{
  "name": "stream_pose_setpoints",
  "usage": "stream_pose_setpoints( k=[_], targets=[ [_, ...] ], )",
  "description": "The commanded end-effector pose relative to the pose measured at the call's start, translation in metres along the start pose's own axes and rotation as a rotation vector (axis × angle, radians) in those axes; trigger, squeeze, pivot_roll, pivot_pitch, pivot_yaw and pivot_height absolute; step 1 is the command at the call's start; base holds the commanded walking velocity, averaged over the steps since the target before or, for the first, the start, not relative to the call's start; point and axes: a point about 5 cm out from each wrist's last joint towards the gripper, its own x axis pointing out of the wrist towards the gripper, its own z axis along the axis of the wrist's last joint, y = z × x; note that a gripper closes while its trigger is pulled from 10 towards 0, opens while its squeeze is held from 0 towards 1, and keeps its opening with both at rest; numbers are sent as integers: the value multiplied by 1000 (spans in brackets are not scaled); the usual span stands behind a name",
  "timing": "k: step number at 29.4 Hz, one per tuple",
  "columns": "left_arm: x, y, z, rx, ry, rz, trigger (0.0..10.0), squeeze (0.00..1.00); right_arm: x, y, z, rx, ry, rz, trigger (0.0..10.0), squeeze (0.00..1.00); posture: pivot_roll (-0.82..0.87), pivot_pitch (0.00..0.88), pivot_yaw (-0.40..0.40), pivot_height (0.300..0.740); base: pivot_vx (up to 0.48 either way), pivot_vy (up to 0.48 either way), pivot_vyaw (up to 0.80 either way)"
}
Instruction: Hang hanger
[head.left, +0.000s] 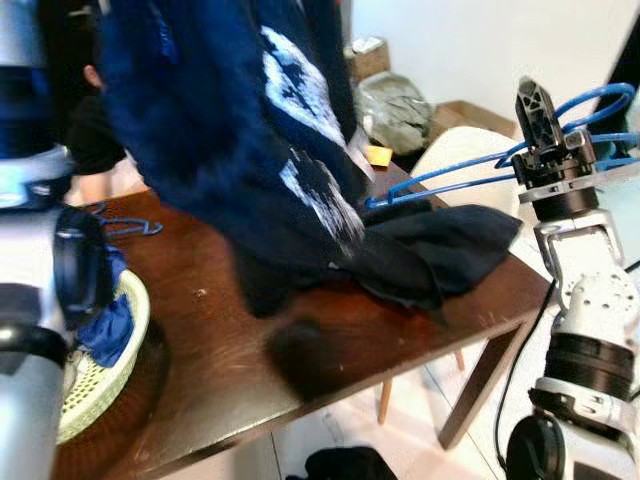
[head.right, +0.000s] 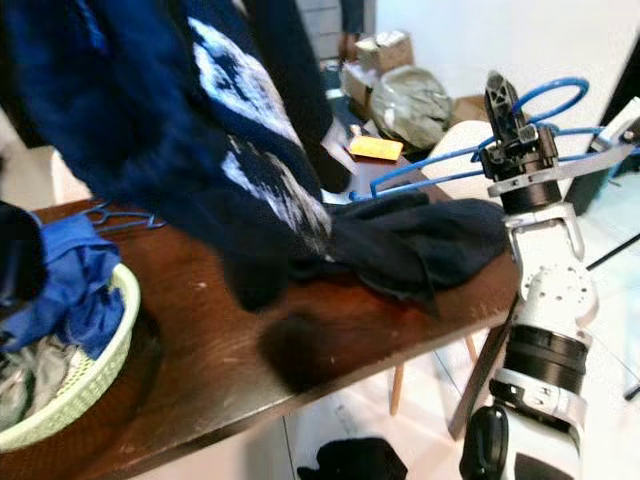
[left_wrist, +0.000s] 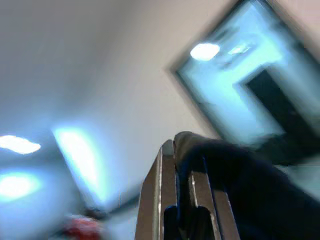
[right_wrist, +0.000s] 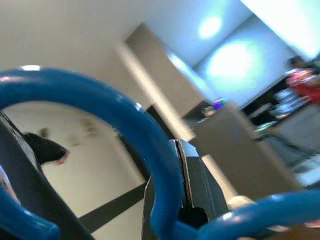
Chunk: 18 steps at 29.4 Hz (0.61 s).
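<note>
My right gripper (head.left: 536, 108) stands upright past the table's right end, shut on a blue wire hanger (right_wrist: 125, 115) just below its hook. One of the hanger's arms reaches left, and its far end lies in the dark navy garment (head.left: 220, 130) with white print. That garment hangs from above across the middle of the view, and its lower part lies bunched on the brown table (head.left: 230, 370). In the left wrist view my left gripper (left_wrist: 177, 165) is raised toward the ceiling, shut on a fold of the same dark cloth.
A pale green basket (head.right: 118, 345) with blue clothes sits at the table's left end. A second blue hanger (head.left: 125, 225) lies behind it. A cream chair (head.left: 455, 155), boxes and a grey bag (head.right: 415, 100) stand beyond the table. Dark cloth (head.left: 340, 465) lies on the floor.
</note>
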Motion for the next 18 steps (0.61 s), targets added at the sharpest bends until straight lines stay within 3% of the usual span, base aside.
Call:
stream_pose_setpoints(
  k=[1,2,3,4,5,6,7,12,13,15,17,18],
  targets=[
    [-12,-22,-29,-210,79,-93,0,0,1,-3,4,-80,15,-44,10000,0,97,0,59,735,0,0,-800],
    [-12,-22,-29,-210,79,-93,0,0,1,-3,4,-80,15,-44,10000,0,97,0,59,735,0,0,-800],
    [-23,-39,-48,-337,136,-139,0,0,0,-6,6,-108,27,-68,10000,0,91,0,63,735,0,0,-800],
    [-23,-39,-48,-337,136,-139,0,0,0,-6,6,-108,27,-68,10000,0,91,0,63,735,0,0,-800],
    [-32,-52,-62,-433,181,-168,0,0,-1,-7,7,-130,37,-87,10000,0,89,0,63,735,0,0,-800],
    [-32,-52,-62,-433,181,-168,0,0,-1,-7,7,-130,37,-87,10000,0,89,0,63,735,0,0,-800],
    [-39,-60,-70,-493,206,-180,1608,0,-2,-9,8,-148,43,-101,10000,0,87,0,63,735,0,0,-800],
    [-45,-66,-75,-534,225,-195,2039,0,-2,-11,9,-165,47,-119,10000,0,84,0,63,735,0,0,-800],
    [-55,-79,-79,-593,242,-245,2941,0,-2,-15,11,-196,54,-152,10000,0,85,0,57,735,0,0,-800],
    [-70,-101,-82,-669,267,-331,3333,0,-3,-23,12,-270,82,-215,10000,0,86,0,53,735,0,0,-800],
    [-75,-107,-82,-688,282,-358,3373,0,-3,-26,12,-292,93,-236,10000,0,86,0,51,735,0,0,-800],
    [-77,-108,-83,-689,293,-360,4157,0,-3,-27,12,-293,95,-242,10000,0,86,0,50,735,0,0,-800]
  ],
)
